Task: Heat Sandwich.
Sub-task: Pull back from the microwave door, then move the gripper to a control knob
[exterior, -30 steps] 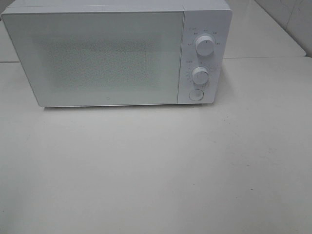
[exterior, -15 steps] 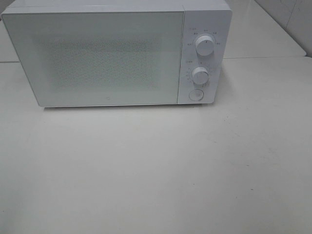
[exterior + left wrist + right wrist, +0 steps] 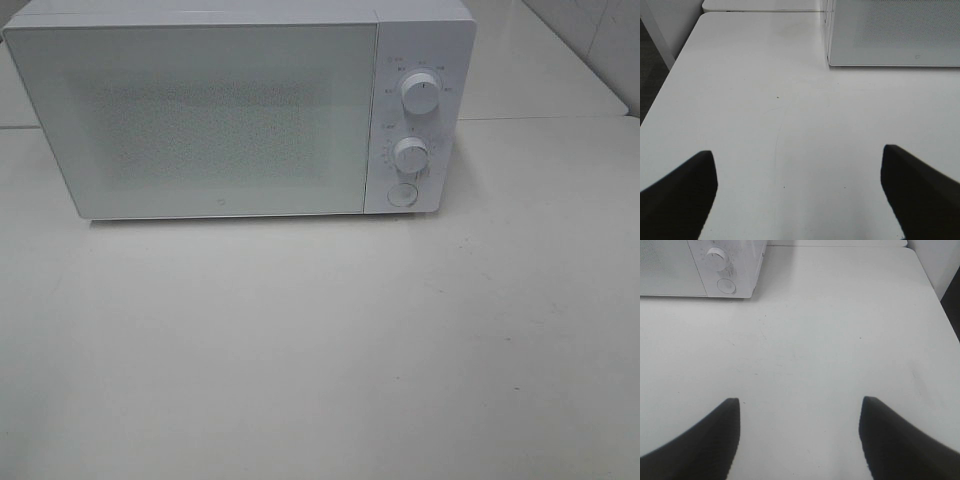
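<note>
A white microwave [image 3: 230,110] stands at the back of the white table [image 3: 320,340] with its door shut; its corner also shows in the left wrist view [image 3: 895,35] and its control side in the right wrist view [image 3: 715,270]. The sandwich and its pink plate are out of view. My left gripper [image 3: 800,187] is open and empty above bare table, short of the microwave's left corner. My right gripper [image 3: 800,432] is open and empty above bare table, short of the microwave's right side. Neither gripper shows in the exterior high view.
The microwave panel has two round knobs [image 3: 421,93] and a round button [image 3: 402,195]. The table's left edge [image 3: 670,80] and right edge [image 3: 935,295] show in the wrist views. A second table [image 3: 540,60] lies behind.
</note>
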